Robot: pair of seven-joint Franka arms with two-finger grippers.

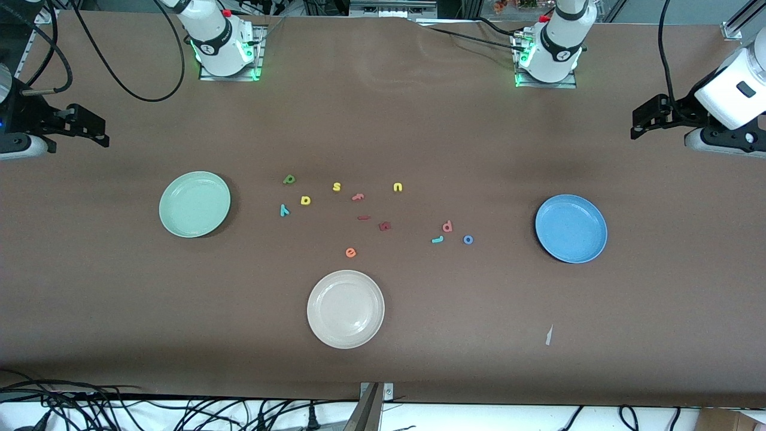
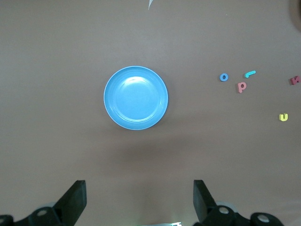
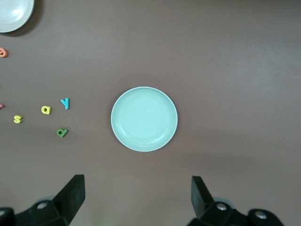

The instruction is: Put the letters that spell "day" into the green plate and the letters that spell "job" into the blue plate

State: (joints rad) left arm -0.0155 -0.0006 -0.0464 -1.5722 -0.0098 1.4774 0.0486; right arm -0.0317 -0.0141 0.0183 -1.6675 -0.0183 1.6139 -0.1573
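While both arms wait at their own ends of the table, you see every letter lying flat on the brown table (image 1: 419, 131), none in a plate. The green plate (image 1: 194, 203) is pale mint, round and shallow, toward the right arm's end; the blue plate (image 1: 571, 228) is bright blue, the same shape, toward the left arm's end.

The "day" letters cluster just beside the green plate, on its side toward the table's middle: an olive-green d (image 1: 289, 179), a yellow a (image 1: 305, 200) a little nearer the front camera, and a teal y (image 1: 284, 210) nearest the plate. None touch each other.

The "job" letters sit between the table's middle and the blue plate: a pinkish-red b (image 1: 447, 226), a teal j (image 1: 437, 239) just beside it and nearer the camera, and a blue ring o (image 1: 468, 239) closest to the plate.

Between the two groups lie a yellow s (image 1: 336, 187), a yellow u (image 1: 397, 187) and an orange e (image 1: 350, 252), with a white plate (image 1: 346, 309) nearer the camera.

The left gripper (image 2: 140, 202) hangs high near the blue plate, fingers wide apart, holding nothing. The right gripper (image 3: 137, 200) hangs the same way near the green plate, also spread and empty.
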